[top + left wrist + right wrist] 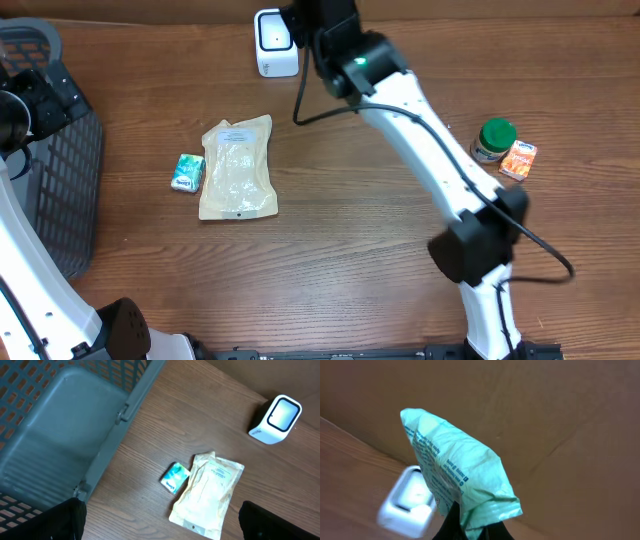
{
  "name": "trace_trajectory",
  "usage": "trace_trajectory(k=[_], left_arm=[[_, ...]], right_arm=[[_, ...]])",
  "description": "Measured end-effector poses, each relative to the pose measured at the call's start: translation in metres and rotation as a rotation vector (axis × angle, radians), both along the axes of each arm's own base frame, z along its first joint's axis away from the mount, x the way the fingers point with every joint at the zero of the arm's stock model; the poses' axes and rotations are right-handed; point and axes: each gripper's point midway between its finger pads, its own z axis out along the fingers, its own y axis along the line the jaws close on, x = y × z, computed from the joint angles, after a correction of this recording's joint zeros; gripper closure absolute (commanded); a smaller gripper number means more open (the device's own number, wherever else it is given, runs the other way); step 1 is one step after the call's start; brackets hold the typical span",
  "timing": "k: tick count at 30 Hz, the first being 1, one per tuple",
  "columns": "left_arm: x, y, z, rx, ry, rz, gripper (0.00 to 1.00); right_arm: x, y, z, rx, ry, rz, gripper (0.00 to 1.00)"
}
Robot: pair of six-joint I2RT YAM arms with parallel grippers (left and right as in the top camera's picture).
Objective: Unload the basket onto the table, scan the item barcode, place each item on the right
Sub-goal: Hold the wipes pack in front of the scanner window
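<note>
A pale green crinkled packet (456, 472) with blue print is the item, and my right gripper (472, 529) is shut on its lower edge. It hangs just in front of the white barcode scanner (406, 505), which stands at the table's back edge (275, 42). In the overhead view the right arm (400, 110) reaches to the scanner and hides the packet. My left gripper (164, 525) is open with nothing between its fingers (65, 521), high over the table beside the basket.
A grey mesh basket (60, 170) (60, 420) stands at the left. A beige pouch (238, 168) (207, 492) and a small teal box (187, 173) (174, 478) lie mid-table. A green-lidded jar (494, 140) and an orange packet (518, 159) sit at the right.
</note>
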Motion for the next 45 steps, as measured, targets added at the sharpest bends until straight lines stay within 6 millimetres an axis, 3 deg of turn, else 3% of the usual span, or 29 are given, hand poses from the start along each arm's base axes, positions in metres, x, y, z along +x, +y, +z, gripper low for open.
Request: trace_trajectory(k=[3, 13, 23, 45], left_arm=[[0.000, 0.000, 0.000, 0.000, 0.000, 0.000, 0.00], [0.000, 0.000, 0.000, 0.000, 0.000, 0.000, 0.01], [0.000, 0.000, 0.000, 0.000, 0.000, 0.000, 0.00], [0.000, 0.000, 0.000, 0.000, 0.000, 0.000, 0.00]], right_arm=[[0.026, 0.007, -0.025, -0.164, -0.070, 0.023, 0.96], [0.064, 0.021, -0.072, -0.511, -0.211, 0.069, 0.96], [0.078, 0.022, -0.150, -0.652, -0.150, 0.084, 0.96], [0.079, 0.024, -0.144, -0.720, -0.187, 0.074, 0.96]])
